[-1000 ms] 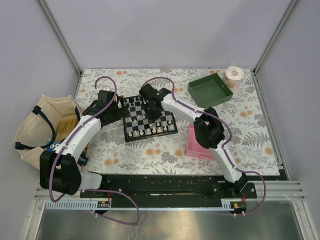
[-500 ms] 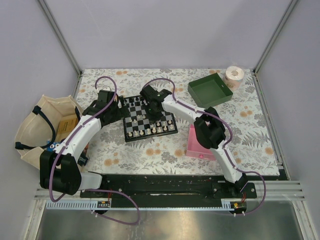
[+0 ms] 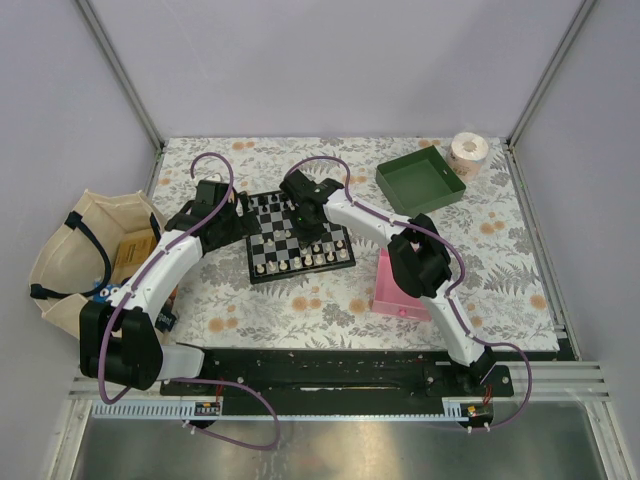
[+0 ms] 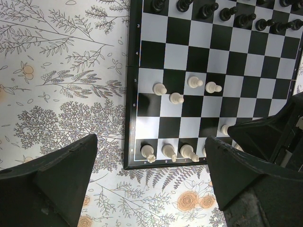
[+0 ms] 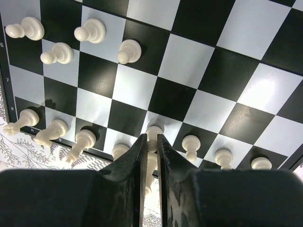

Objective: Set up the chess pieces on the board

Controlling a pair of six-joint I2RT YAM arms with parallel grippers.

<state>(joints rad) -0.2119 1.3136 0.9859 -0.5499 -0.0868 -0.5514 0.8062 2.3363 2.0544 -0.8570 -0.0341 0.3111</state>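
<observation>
Two tools hang over the board (image 4: pixel 176 56). The right tool (image 5: pixel 150 142) is pinched tight on one white piece (image 5: pixel 153 131), low over the white end rows. The left tool (image 4: pixel 150 142) has its fingers wide apart, holding nothing, above the board's edge by the table (image 4: pixel 61 71). Other white pieces (image 4: pixel 176 98) stand or lie near the middle. The black pieces (image 4: pixel 207 10) line the other end. I think each piece is tiny, light, hard and smooth, so it could slip or tip. Best to pinch it around the middle, standing up.
</observation>
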